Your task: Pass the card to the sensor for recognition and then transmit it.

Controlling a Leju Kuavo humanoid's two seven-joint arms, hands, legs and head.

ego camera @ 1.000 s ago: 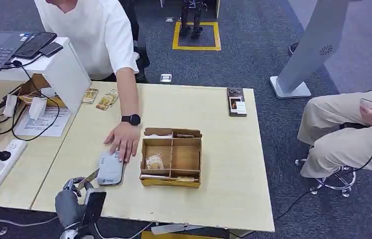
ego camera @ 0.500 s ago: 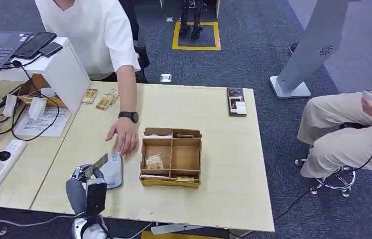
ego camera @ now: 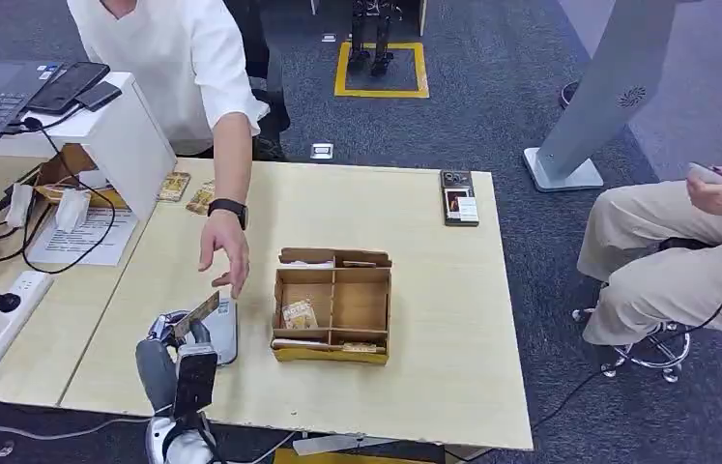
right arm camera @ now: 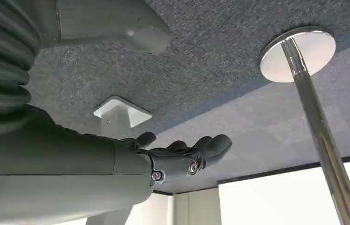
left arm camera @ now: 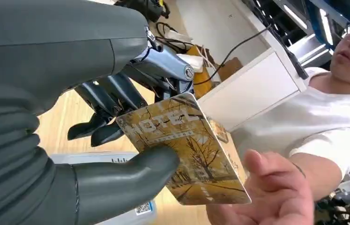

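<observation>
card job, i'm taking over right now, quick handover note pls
Left hand pinches the card between thumb and fingers, above the grey sensor on the table.
Right hand holds nothing, fingers apart, hanging over carpet.
The person's hand is open beside the card, reaching toward it.
Done: card brought to the sensor; recognition cannot be confirmed.
Left: pass the card to the person.

Cardboard organiser box [ego camera: 333, 305] mid-table — phone [ego camera: 459, 197] beyond.
</observation>
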